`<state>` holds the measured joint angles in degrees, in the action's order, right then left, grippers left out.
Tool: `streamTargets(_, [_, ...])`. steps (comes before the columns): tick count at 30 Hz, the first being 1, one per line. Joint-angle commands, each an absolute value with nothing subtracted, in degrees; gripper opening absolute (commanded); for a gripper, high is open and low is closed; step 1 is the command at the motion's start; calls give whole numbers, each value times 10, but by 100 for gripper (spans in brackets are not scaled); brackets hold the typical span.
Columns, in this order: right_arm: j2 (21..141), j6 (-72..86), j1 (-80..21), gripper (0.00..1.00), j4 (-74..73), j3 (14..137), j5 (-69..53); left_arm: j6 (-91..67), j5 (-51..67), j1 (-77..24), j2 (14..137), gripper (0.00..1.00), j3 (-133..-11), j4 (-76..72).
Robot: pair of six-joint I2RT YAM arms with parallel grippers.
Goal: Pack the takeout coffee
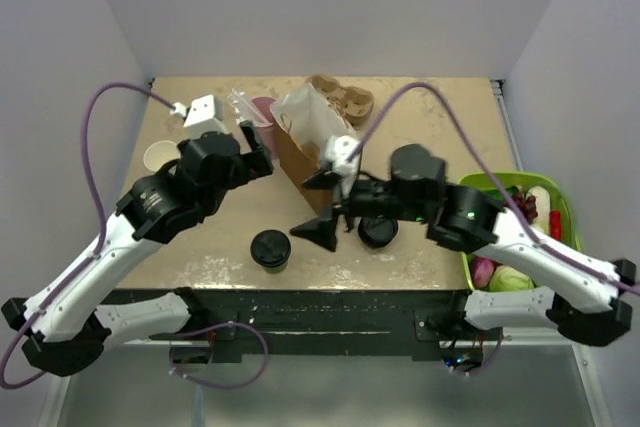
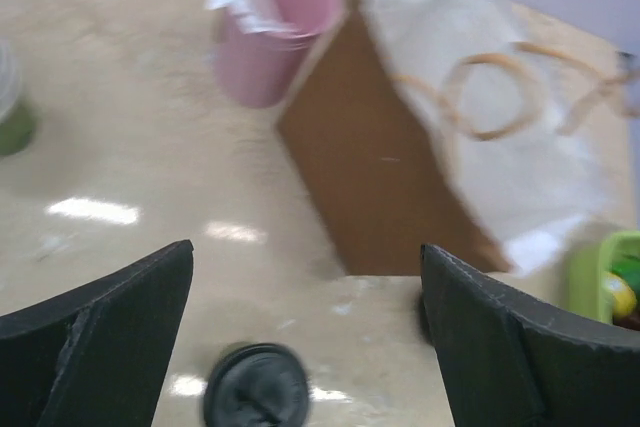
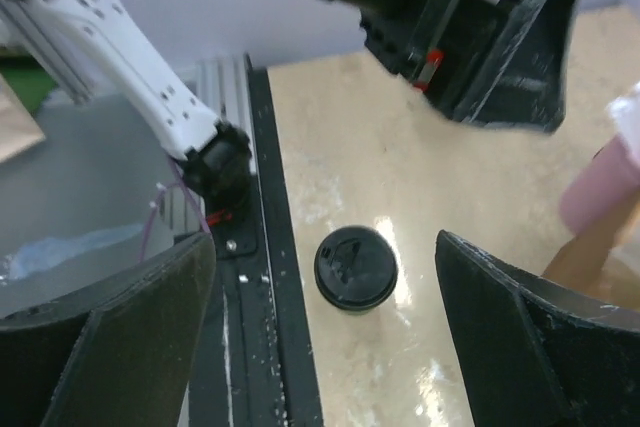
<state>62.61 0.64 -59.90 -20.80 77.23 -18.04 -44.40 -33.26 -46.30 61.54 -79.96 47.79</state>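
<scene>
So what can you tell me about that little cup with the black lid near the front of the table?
The coffee cup is small and topped with a round black lid that looks like plastic, with a raised rim and moulded ridges. Only a sliver of its dark side shows. It stands upright on the table near the front edge, and nothing touches it.

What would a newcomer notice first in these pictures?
A brown paper bag sits in the middle of the table, toward the back. The takeout coffee, black-lidded, stands near the front edge. The left gripper and right gripper both hang open and empty.
</scene>
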Motion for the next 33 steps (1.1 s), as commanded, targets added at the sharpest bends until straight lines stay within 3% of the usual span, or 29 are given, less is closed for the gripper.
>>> streamTargets(1, [725, -17, -730, 92, -288, 795, 45, -558, -477, -371, 580, 100, -705, 679])
streamTargets(4, [793, -14, -775, 91, -267, 795, 59, -457, -366, -236, 532, 100, -612, 563])
streamTargets(7, [873, -4, -797, 84, -277, 820, 60, -407, -267, -182, 519, 100, -572, 512])
streamTargets(17, [980, 90, -816, 67, -277, 873, 202, -427, -301, -175, 528, 100, -572, 538])
streamTargets(24, [1019, 122, -817, 53, -294, 894, 214, -432, -309, -175, 513, 100, -570, 546])
streamTargets(33, [1057, 127, -817, 49, -315, 919, 225, -436, -298, -175, 507, 100, -556, 538])
